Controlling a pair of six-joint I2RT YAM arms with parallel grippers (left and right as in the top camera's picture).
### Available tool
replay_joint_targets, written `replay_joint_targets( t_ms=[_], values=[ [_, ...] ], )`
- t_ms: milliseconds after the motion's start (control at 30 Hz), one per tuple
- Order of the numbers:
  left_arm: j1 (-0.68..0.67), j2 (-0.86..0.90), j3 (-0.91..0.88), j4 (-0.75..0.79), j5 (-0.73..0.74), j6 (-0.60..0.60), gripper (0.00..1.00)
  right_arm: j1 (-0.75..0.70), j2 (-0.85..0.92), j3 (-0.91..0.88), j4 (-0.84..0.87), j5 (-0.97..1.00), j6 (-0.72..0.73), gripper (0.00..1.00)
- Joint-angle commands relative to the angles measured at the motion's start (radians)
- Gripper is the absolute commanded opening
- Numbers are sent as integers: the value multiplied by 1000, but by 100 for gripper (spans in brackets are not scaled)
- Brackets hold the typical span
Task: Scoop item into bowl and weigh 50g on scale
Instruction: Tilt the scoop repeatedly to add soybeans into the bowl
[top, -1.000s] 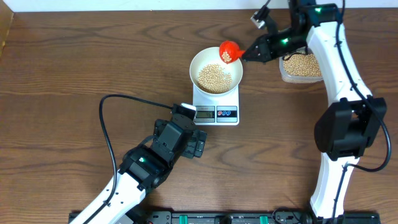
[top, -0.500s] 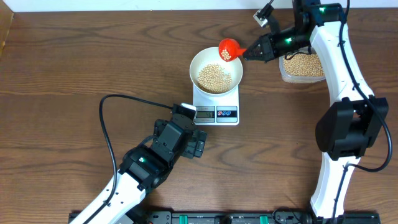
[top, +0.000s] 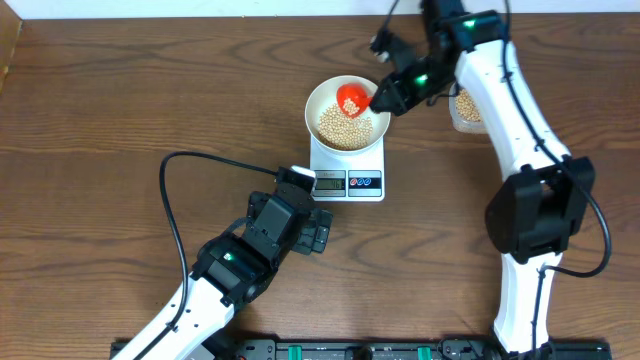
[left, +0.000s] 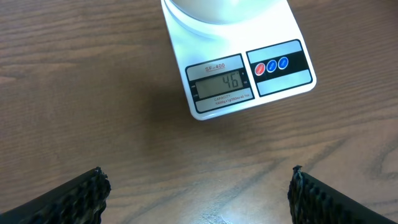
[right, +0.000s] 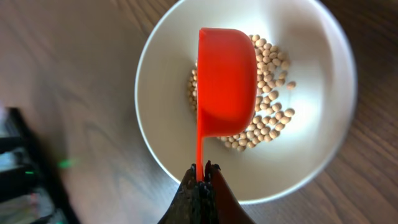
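Note:
The white bowl (top: 318, 97) sits on the white scale (top: 347, 172), and tan beans (top: 340, 127) lie in it. The scale's display (left: 221, 81) reads 46 in the left wrist view. My right gripper (top: 381, 97) is shut on the handle of a red scoop (top: 351, 98), tilted over the bowl. In the right wrist view the scoop (right: 226, 81) hangs over the beans (right: 268, 118) inside the bowl (right: 314, 155), with the jaws (right: 203, 169) pinching its handle. My left gripper (top: 312, 232) is open and empty, just in front of the scale, its fingertips (left: 198, 186) wide apart.
A clear plastic tub of beans (top: 463, 108) stands right of the scale, partly hidden by my right arm. A black cable (top: 190, 160) loops on the table left of my left arm. The table is dark wood (top: 120, 110).
My right gripper has moved left and down with the scoop, from above the bowl's right rim to over its middle. The scoop has kept about the same tilt. The left arm has not moved.

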Motion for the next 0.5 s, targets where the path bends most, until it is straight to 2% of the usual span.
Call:
replay_joint_targets(
  t_ms=[0,467],
  values=[
    [-3,0,2,0,-20,-2,94,47,-34,20,11,179,1,1],
    [-3,0,2,0,-20,-2,94,131,-97,22,78,461,5,1]
  ],
)
